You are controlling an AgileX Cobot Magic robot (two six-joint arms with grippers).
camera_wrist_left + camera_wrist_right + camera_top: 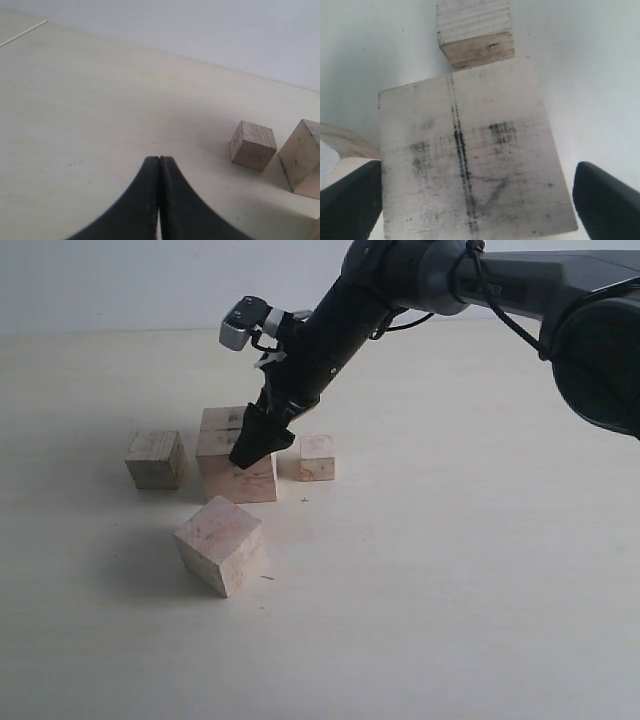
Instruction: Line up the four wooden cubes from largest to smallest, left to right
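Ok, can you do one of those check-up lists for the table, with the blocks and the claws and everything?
Surface: pale wooden table, a few tiny dark specks.
Job's things: largest cube in the middle at the back, scribbles and a line on top; left cube beside it with a gap; smallest cube on its other side; front cube turned corner-on. Not in size order yet.
Clutter: nothing seen.
Grippers: right claw open, one finger on each side of the largest cube; left claw shut, empty.
Cables: black cable along the right arm.
Surroundings: plain pale wall behind.
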